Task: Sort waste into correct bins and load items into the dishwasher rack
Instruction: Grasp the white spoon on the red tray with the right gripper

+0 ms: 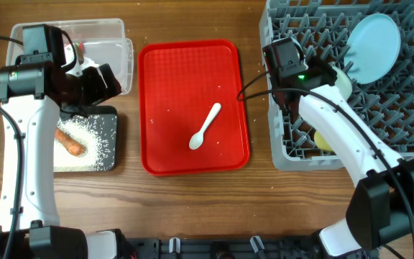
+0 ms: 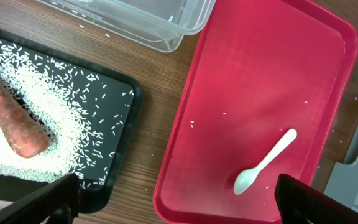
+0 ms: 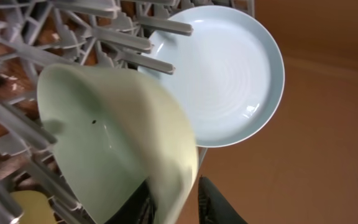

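Straddling bowl (image 3: 104, 124) rim in rack (image 3: 17, 53), R hand (image 3: 176, 190) slightly parted, L hand (image 2: 176, 190) spread wide by black tray (image 2: 126, 134)

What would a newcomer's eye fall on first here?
The bright red tray in the centre, holding a white spoon. To its left an orange carrot lies on rice in a black tray; on the right a pale blue plate stands in the grey rack.
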`<state>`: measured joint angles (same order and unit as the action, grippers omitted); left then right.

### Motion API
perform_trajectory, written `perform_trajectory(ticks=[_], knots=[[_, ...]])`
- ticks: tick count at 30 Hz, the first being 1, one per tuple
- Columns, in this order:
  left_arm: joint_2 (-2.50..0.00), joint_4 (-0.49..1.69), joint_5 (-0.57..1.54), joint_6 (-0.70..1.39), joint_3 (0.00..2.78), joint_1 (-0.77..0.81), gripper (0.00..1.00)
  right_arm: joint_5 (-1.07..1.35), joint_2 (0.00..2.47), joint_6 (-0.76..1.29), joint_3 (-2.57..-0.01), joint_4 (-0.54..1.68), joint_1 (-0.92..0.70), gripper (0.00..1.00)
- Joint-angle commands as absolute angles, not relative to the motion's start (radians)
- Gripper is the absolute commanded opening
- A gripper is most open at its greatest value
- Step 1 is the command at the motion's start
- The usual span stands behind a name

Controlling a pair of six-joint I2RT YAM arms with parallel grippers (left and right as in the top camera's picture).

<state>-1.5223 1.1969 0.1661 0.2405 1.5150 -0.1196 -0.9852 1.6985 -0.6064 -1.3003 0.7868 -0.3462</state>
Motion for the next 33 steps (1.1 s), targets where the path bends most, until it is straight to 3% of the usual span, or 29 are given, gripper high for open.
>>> perform_trajectory(ticks=[1,11,14,17,19,23,25,27,29,33], knots=[[-1.528,1.196,0.175,0.223,1.522,-0.116,1.0,-0.971,1.713,-0.603,-1.294,0.802,-0.392,1.0],[-1.528,1.196,0.175,0.223,1.522,-0.116,1.0,-0.975,1.663,-0.575,-1.315,0.724,-0.476,1.0],[-1.528,1.196,0.175,0.223,1.522,-0.116,1.0,-0.974,1.604,-0.499,-1.351,0.645,-0.476,1.0],[-1.528,1.196,0.175,0.223,1.522,-0.116,1.0,-0.923,1.489,-0.243,-1.365,0.511,-0.488,1.0],[-1.528,1.196,0.175,0.223,1.522,-0.116,1.0,-0.68,1.428,-0.142,-1.365,0.532,-0.516,1.0],[-1.528,1.196,0.175,0.223,1.522,-0.116,1.0,0.117,1.354,0.118,-1.365,0.556,-0.539,1.0],[-1.528,1.196,0.175,0.223,1.522,-0.116,1.0,0.276,1.365,0.317,-1.353,0.5,-0.541,1.0],[-1.528,1.196,0.175,0.223,1.522,-0.116,1.0,0.236,1.405,0.496,-1.315,0.442,-0.557,0.85],[-1.528,1.196,0.175,0.223,1.522,-0.116,1.0,0.078,1.483,0.677,-1.303,0.455,-0.588,0.83],[-1.528,1.196,0.175,0.223,1.522,-0.116,1.0,-0.027,1.662,0.772,-1.303,0.47,-0.662,0.83]])
